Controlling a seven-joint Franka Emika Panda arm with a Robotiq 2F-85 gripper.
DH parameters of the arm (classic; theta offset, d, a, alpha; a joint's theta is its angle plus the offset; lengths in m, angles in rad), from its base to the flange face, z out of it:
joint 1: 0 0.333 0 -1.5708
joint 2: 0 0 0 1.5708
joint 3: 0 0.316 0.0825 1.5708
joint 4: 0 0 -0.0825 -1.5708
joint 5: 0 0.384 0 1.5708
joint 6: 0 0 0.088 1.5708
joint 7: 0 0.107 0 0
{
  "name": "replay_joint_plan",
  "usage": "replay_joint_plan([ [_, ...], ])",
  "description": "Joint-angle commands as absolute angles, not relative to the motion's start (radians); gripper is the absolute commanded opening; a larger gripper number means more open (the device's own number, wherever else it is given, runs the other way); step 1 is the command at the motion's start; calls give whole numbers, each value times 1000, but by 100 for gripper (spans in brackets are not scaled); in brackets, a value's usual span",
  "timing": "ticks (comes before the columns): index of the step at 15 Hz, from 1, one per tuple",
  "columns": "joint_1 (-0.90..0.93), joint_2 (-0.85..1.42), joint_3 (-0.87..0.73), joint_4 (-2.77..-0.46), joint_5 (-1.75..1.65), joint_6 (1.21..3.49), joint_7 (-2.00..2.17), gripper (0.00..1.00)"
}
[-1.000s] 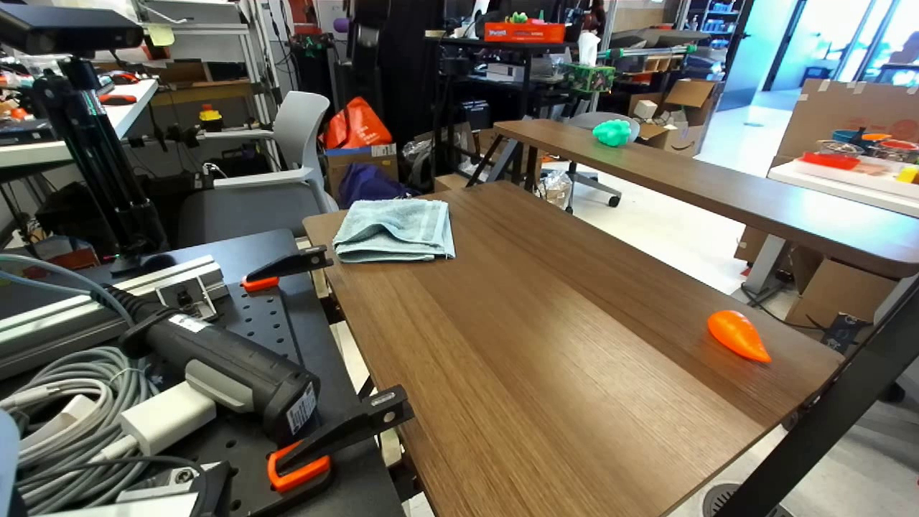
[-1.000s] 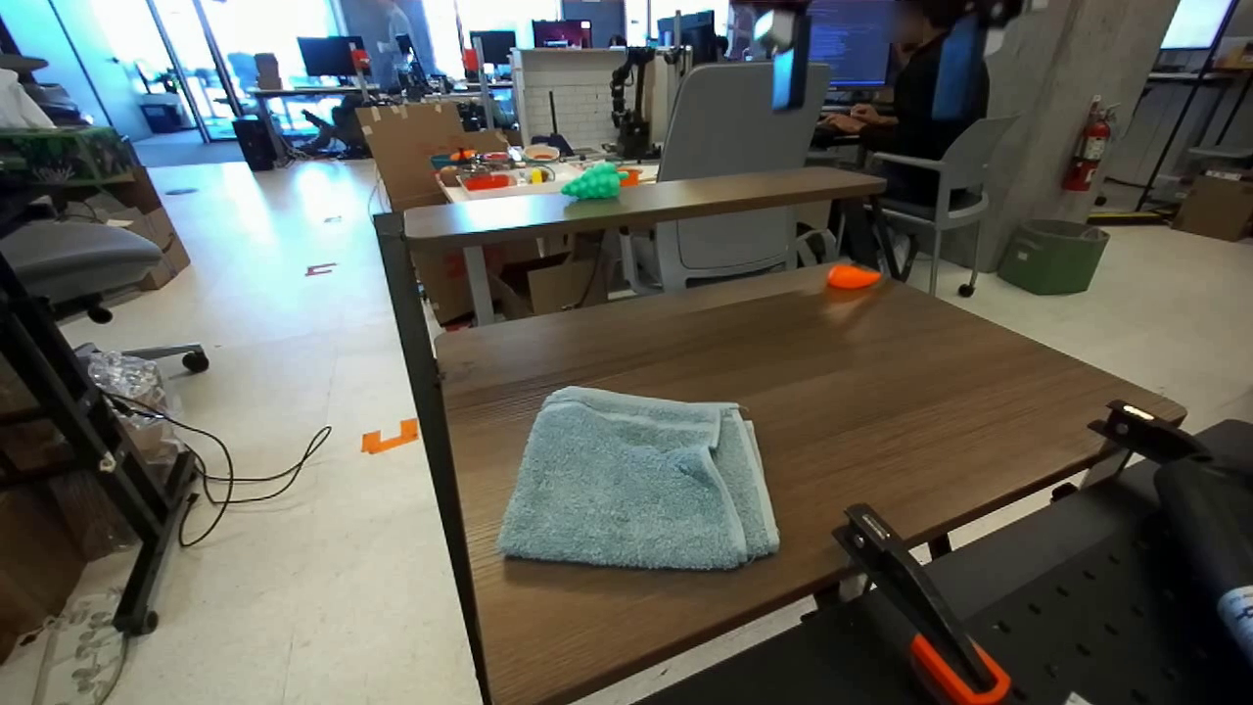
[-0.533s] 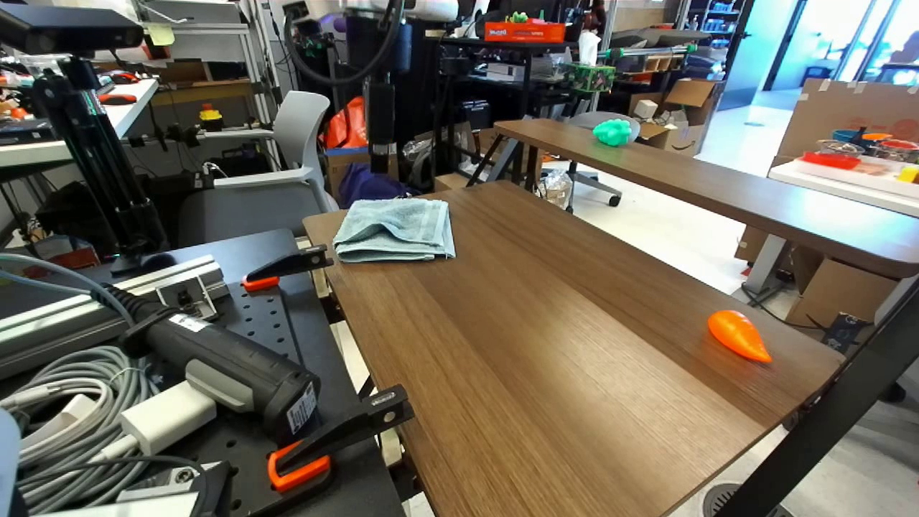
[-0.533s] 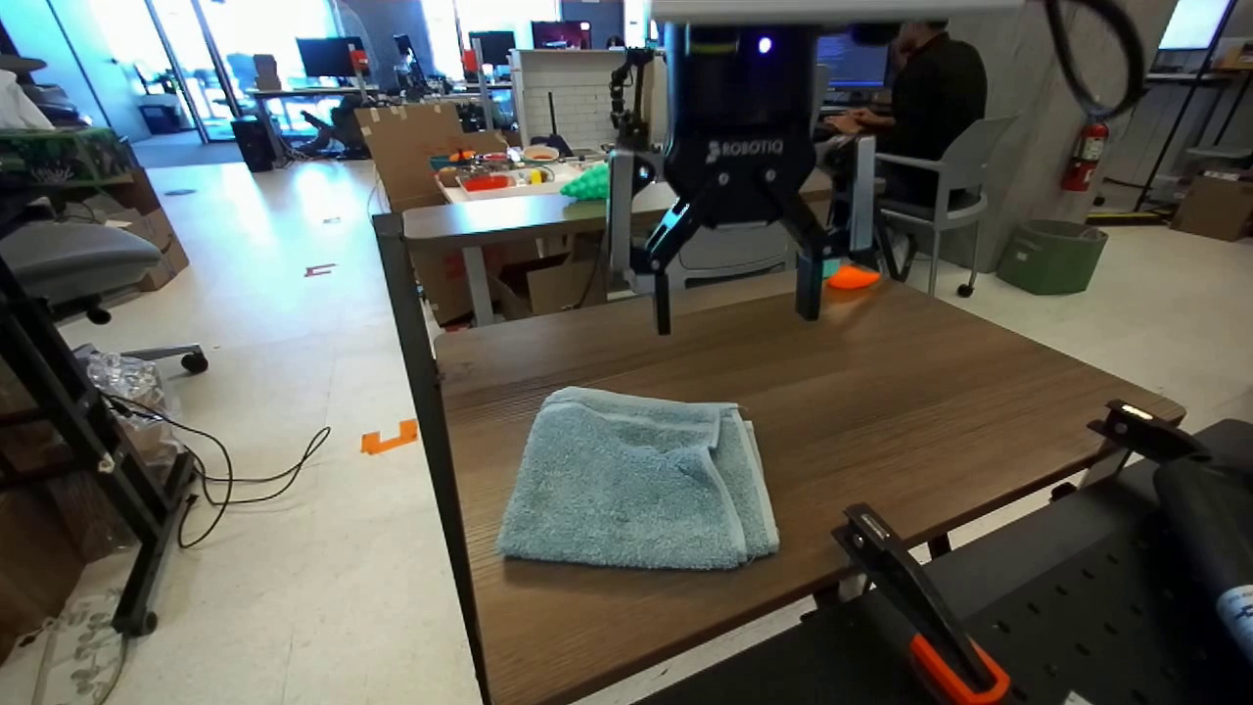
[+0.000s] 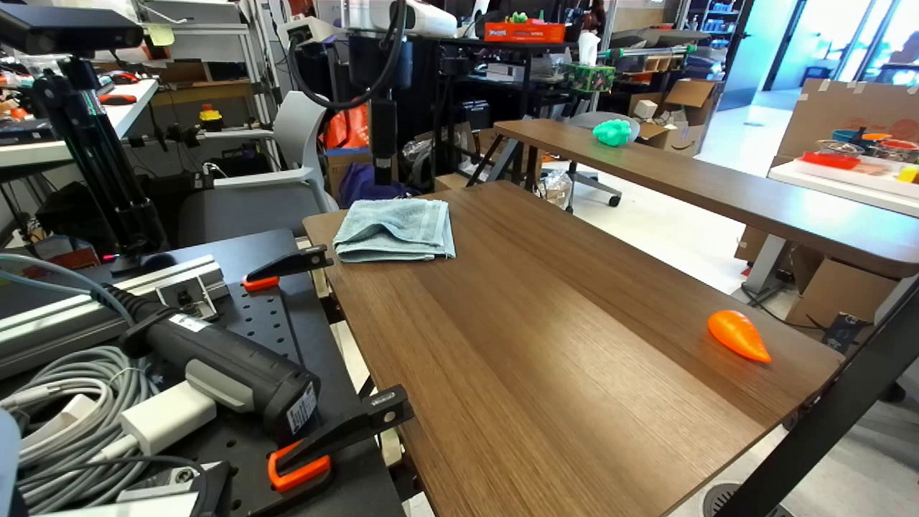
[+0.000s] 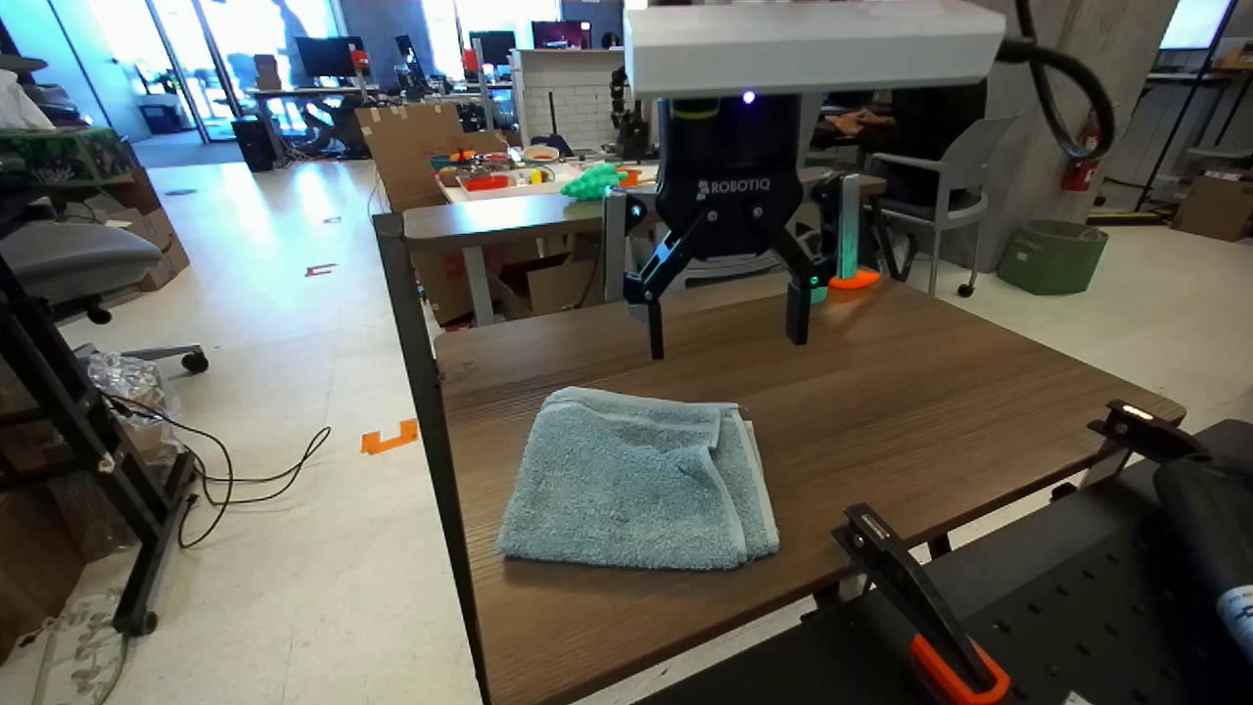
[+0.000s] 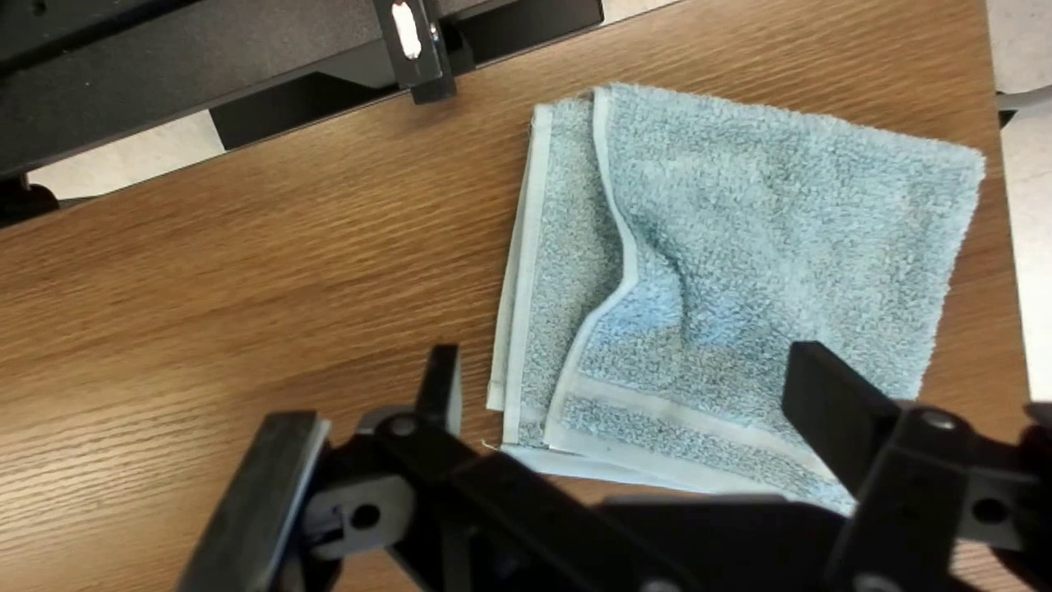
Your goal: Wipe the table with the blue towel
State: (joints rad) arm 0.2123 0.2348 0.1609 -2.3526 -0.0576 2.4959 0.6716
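Blue folded terry towel (image 6: 636, 499) lies below the black two-fingered gripper (image 6: 727, 346), whose parted fingers (image 6: 798, 315) should straddle the towel's raised fold (image 7: 649, 300) before descending to pinch.

You have the pale-hemmed blue towel (image 6: 626, 494) lying folded, upper layer rucked, near one end of the brown, wood-grain table (image 6: 930, 392).

Wrist view: my gripper (image 7: 626, 370) blocks a chunk of the blue towel (image 7: 797, 222) for me, and both exterior views chop my arm (image 6: 812, 49) off up top.
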Motion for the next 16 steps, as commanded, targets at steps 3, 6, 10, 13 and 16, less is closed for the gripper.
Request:
replay_joint_plan([
  [3, 309, 348, 127, -2278, -138, 2540, 757, 100],
  [6, 360, 404, 107, -2227, -177, 2524, 809, 100],
  [10, 399, 485, 68, -2181, -206, 2534, 830, 100],
  [13, 418, 545, 32, -2160, -223, 2539, 836, 100],
  [16, 411, 574, 25, -2172, -206, 2621, 808, 100],
])
